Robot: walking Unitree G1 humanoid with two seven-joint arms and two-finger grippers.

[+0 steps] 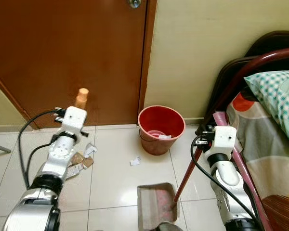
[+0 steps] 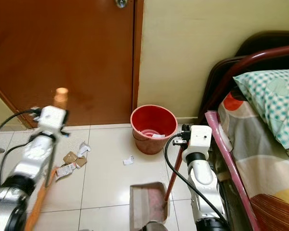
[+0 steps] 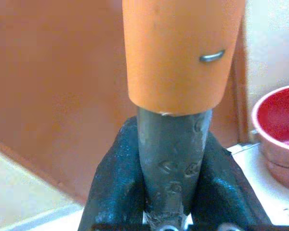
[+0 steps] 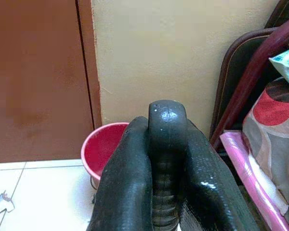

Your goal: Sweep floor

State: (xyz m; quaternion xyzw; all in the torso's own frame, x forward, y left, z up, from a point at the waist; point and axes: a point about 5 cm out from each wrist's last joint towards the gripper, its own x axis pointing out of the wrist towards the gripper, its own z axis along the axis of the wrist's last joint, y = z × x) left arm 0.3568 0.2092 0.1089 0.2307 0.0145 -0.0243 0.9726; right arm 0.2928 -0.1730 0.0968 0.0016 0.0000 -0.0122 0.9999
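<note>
A home bedroom: bed [image 1: 274, 144] with pillow [image 1: 279, 96], wooden door [image 1: 67, 53], tiled floor [image 1: 115, 183]

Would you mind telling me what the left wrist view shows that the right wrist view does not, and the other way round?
The left wrist view has the left gripper shut on a grey broom handle with an orange cap, in front of the brown door.

The right wrist view has the right gripper shut on the black grip of the dustpan handle, with the bed frame, the patterned bedding and a paper scrap on the tiles.

Both take in the red bucket, the door and the cream wall.
</note>
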